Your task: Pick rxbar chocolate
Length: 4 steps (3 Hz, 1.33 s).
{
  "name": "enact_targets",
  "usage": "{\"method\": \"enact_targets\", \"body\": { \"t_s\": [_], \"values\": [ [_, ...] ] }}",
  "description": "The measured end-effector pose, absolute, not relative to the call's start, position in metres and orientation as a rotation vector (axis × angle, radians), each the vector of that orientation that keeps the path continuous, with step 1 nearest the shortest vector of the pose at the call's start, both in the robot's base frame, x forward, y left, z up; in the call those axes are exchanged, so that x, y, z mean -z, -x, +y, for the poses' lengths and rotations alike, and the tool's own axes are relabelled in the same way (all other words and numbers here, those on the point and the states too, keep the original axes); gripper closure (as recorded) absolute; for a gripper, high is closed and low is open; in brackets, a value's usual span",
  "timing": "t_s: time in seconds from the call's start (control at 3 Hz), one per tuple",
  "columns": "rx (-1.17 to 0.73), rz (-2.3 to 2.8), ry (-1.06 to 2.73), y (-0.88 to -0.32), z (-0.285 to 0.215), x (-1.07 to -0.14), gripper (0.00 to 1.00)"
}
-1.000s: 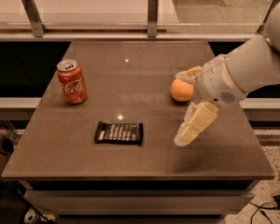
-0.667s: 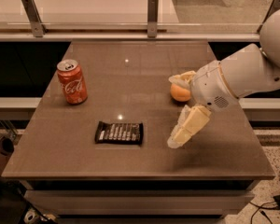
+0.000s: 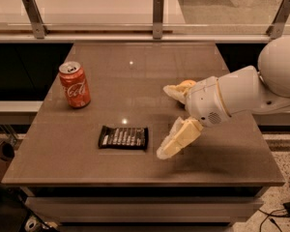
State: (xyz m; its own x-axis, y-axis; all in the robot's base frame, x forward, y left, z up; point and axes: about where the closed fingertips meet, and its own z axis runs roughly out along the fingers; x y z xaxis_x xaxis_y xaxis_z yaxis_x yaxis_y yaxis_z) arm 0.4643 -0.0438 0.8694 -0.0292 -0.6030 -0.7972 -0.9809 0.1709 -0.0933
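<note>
Gripper (image 3: 164, 121) spreads wide just right of the flat rxbar chocolate (image 3: 123, 137); orange fruit (image 3: 188, 84) sits partly hidden behind one finger, red soda can (image 3: 75, 85) well left.

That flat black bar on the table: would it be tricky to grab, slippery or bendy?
The rxbar chocolate lies flat, so it probably won't roll, but offers little edge to grip. Its smooth wrapper may be slippery. The open pincer hangs just beside it.
</note>
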Motion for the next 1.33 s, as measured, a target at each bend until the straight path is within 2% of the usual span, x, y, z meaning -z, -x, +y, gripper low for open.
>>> {"method": "enact_targets", "body": {
  "t_s": [1.33],
  "values": [
    [-0.753,1.609,1.427,-0.469,-0.004,-0.847,0.00]
  ]
}}
